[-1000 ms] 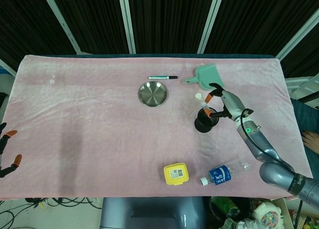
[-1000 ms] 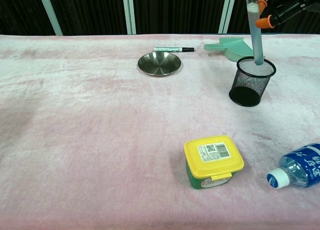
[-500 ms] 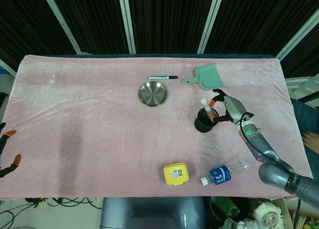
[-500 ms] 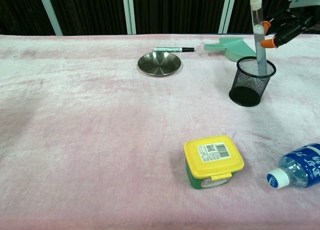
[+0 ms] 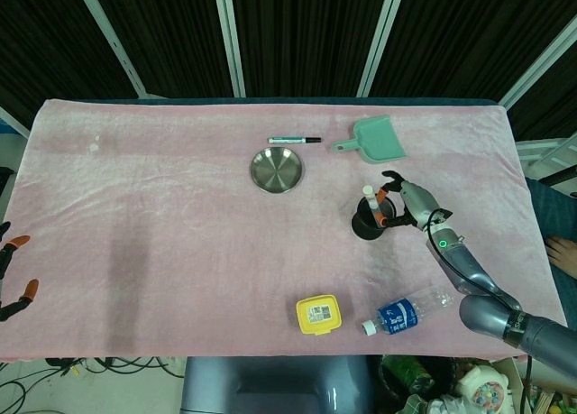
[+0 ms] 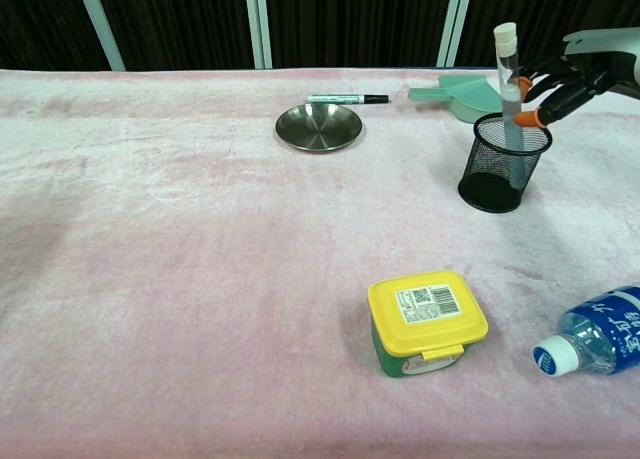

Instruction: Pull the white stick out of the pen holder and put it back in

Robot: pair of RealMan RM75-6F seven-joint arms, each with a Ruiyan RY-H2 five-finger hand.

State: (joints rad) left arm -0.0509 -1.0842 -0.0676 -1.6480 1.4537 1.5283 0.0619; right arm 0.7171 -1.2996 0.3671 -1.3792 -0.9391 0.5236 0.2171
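Note:
The white stick [image 5: 369, 197] [image 6: 505, 64] stands nearly upright with its lower end inside the black mesh pen holder [image 5: 368, 225] [image 6: 503, 169] at the right of the pink cloth. My right hand [image 5: 410, 201] [image 6: 580, 71] is just right of the holder's rim and pinches the stick between orange fingertips [image 6: 524, 83]. My left hand [image 5: 11, 274] shows only at the far left edge of the head view, with fingers spread and nothing in it.
A steel dish [image 5: 277, 170] [image 6: 319, 126] and a marker [image 5: 294, 140] [image 6: 347, 99] lie behind centre. A green dustpan [image 5: 374, 139] [image 6: 465, 91] sits behind the holder. A yellow-lidded box [image 5: 318, 314] [image 6: 427, 319] and a water bottle [image 5: 406, 313] [image 6: 600, 344] lie near the front edge.
My right hand has come down with the white stick, and the stick has sunk deeper into the pen holder. The left hand has not moved.

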